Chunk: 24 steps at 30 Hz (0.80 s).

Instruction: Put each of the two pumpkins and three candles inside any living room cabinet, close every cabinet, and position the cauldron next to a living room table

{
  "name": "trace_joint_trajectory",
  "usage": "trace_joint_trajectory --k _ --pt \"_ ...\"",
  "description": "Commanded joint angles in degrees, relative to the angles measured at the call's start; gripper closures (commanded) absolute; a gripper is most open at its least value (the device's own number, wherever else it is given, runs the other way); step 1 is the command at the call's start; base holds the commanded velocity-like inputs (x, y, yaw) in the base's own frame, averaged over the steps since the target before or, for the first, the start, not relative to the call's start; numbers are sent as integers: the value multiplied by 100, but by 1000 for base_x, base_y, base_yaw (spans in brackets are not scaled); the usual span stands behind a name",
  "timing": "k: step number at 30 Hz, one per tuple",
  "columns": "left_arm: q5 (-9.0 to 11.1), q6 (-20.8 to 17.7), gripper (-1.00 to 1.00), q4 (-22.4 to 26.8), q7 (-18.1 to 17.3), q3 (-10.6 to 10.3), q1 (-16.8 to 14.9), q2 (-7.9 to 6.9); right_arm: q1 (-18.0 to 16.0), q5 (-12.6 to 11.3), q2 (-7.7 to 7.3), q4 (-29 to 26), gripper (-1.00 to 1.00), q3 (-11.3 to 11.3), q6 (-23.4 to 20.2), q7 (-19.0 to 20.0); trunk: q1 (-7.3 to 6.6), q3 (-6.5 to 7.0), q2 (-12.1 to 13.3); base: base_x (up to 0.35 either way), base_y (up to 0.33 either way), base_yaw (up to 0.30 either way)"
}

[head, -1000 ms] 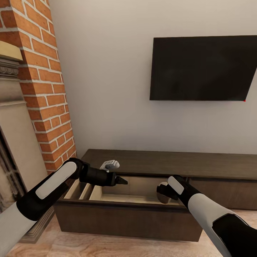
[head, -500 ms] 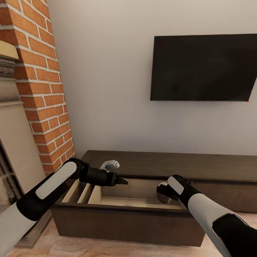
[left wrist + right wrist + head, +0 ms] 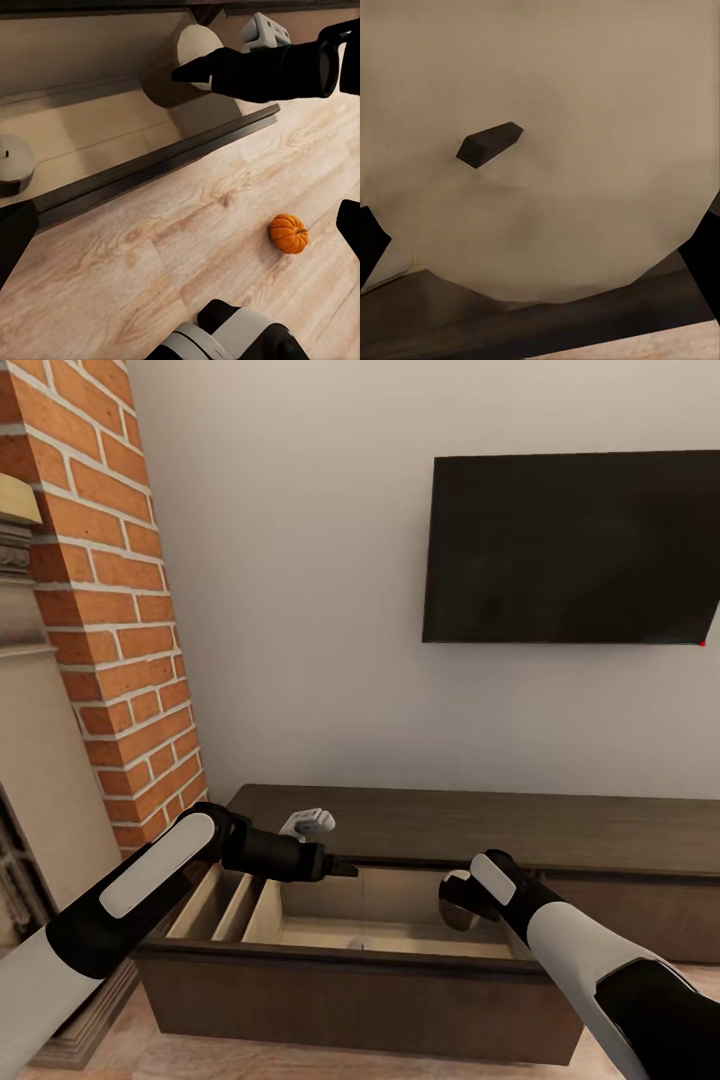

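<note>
The dark brown cabinet (image 3: 470, 822) stands against the wall with its left drawer (image 3: 350, 985) pulled open, tan inside. My right gripper (image 3: 450, 905) hangs over the drawer's right part, shut on a beige candle (image 3: 455, 880); the right wrist view looks onto that candle (image 3: 540, 187) and its dark wick (image 3: 489, 144). Another candle (image 3: 13, 161) lies inside the drawer. My left gripper (image 3: 340, 868) hovers open over the drawer's left part, its fingers (image 3: 16, 232) spread wide. One orange pumpkin (image 3: 289, 233) sits on the wooden floor in front of the drawer.
A small white device (image 3: 308, 822) is part of my left arm, at the wrist. A black TV (image 3: 570, 550) hangs on the wall above. A brick column (image 3: 110, 640) and a fireplace (image 3: 30, 780) stand close to the left of the drawer.
The whole picture has shifted a little, with the drawer now lower and nearer in the head view. Both arms keep the same pose, the candle still held.
</note>
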State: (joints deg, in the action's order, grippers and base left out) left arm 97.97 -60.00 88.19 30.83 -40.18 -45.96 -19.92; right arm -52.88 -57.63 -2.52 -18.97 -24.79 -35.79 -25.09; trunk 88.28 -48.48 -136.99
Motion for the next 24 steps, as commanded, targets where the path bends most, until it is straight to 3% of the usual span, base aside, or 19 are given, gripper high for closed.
trace_joint_trajectory --k 1,9,24 --pt "54 0 -100 5 55 -7 -7 -3 -3 -58 -7 -17 100 -44 -16 -42 -1 -7 -3 5 0 -5" --pt "55 0 -100 5 55 -7 -5 -5 -3 -62 -7 -34 100 -43 -16 -32 -1 22 -3 2 0 -110" --pt "54 0 -100 10 55 -7 -4 -4 -3 -64 -3 -37 100 -43 -13 -31 284 -201 -524 0 0 -22"
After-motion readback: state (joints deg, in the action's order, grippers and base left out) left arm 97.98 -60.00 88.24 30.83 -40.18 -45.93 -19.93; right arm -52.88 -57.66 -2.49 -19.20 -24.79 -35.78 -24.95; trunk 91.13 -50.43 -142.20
